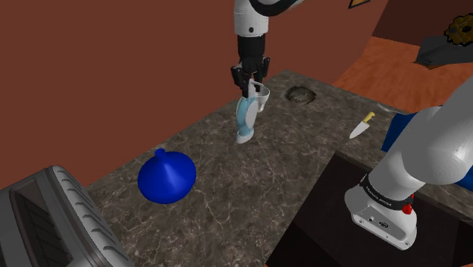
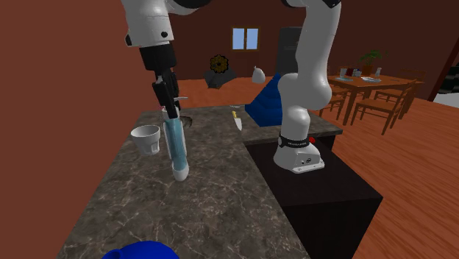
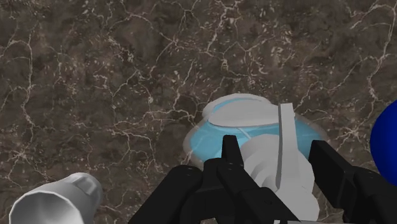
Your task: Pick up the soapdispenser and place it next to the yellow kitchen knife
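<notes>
My black gripper [image 1: 250, 82] is shut on the top of the soap dispenser [image 1: 245, 121], a slim light-blue bottle with a white base and white pump. The bottle hangs tilted from the fingers, its base just over the marble counter [image 1: 250, 190]; I cannot tell whether it touches. In the second exterior view the gripper [image 2: 170, 109] clasps the dispenser [image 2: 177, 151] at its neck. The wrist view looks down on the dispenser [image 3: 254, 130] between my fingers [image 3: 232, 159]. The yellow-handled knife [image 1: 362, 126] with a white blade lies near the counter's far corner, well apart from the bottle; the second exterior view shows the knife [image 2: 236, 118] beyond it.
A white cup [image 2: 146, 138] stands close beside the dispenser, with the cup [image 3: 54, 200] near my fingers. A blue round vase [image 1: 167, 177] sits toward the shoulder view's left. A grey appliance [image 1: 53, 220] fills the lower left. A dark small dish [image 1: 301, 94] lies at the back. The black stand [image 1: 341, 212] borders the counter.
</notes>
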{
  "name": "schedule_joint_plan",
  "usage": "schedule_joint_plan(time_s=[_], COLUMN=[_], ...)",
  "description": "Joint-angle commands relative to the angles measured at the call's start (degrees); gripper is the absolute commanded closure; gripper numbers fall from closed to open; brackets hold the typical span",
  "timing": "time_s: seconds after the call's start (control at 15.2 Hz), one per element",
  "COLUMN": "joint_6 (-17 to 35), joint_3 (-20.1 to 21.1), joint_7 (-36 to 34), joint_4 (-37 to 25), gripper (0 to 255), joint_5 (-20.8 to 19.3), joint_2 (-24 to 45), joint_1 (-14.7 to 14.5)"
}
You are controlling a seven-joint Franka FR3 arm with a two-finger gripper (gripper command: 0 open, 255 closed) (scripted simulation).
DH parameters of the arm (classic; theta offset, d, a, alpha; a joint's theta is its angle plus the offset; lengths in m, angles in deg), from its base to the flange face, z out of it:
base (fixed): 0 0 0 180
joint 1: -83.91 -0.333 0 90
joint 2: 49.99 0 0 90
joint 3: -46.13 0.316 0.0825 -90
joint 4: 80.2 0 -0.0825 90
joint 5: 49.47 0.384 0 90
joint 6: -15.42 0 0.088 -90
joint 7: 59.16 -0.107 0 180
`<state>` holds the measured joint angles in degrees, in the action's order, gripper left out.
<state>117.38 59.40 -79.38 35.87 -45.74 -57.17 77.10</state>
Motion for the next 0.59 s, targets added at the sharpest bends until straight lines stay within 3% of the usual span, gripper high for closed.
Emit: schedule_joint_plan(time_s=[0.0,0.53], joint_6=[-1.77,-7.91], joint_3=[-0.03,-0.17], joint_7=[-0.06,-0.23], joint_4=[-1.47,-7.33], gripper=[255,255], joint_5=[0.03,0.00], joint_2=[-0.30,-0.58], joint_1=[0.00,0.09])
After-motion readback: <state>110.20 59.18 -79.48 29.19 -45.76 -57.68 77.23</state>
